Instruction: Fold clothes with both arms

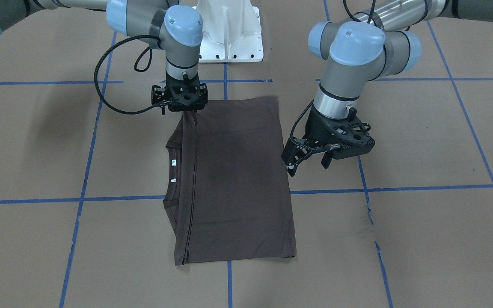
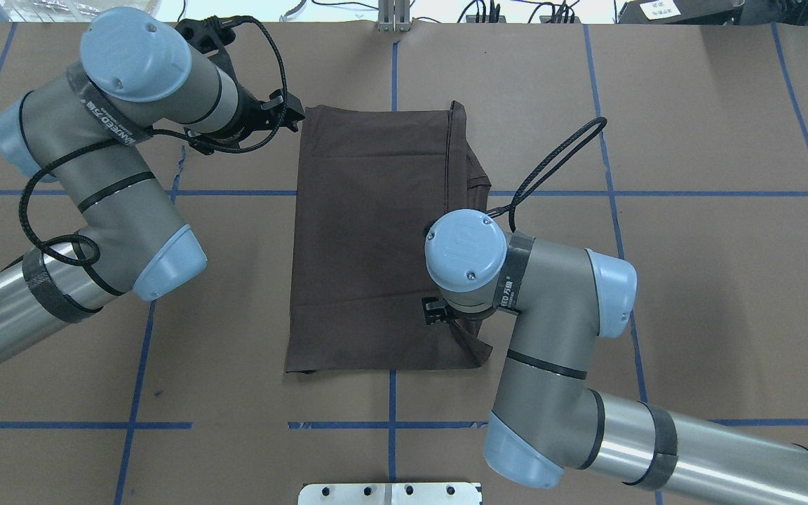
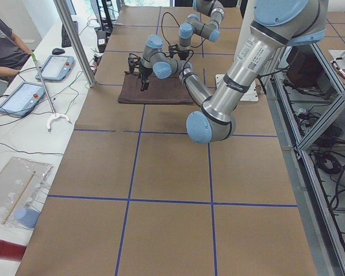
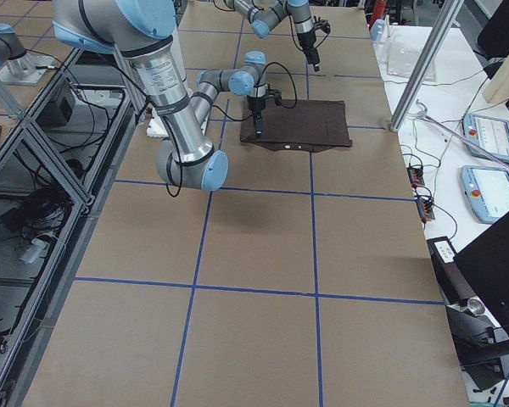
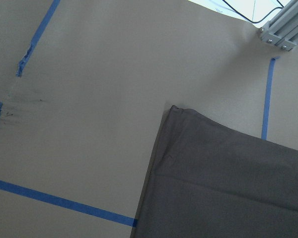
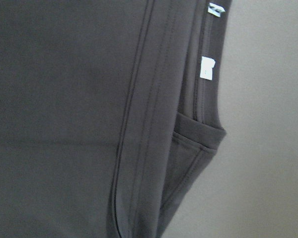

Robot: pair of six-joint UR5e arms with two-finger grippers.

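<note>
The dark brown T-shirt [image 1: 238, 179] lies folded into a long rectangle on the brown table, its collar and white neck tags [image 1: 173, 162] on the robot's right side. It also shows from overhead [image 2: 369, 238]. My left gripper [image 1: 310, 160] is open and empty, raised just off the shirt's left edge; its wrist view shows a shirt corner [image 5: 228, 188]. My right gripper [image 1: 185, 110] points straight down over the near right corner. Its fingers are hidden, so I cannot tell whether it is open or shut. Its wrist view shows the collar and tags [image 6: 207, 68].
The white pedestal base [image 1: 229, 30] stands at the robot's side of the table. Blue tape lines cross the brown paper, with a torn strip [image 1: 368, 209] to the shirt's left. A metal post [image 3: 75, 40] and a desk with tablets [image 3: 23, 95] lie beyond the far edge.
</note>
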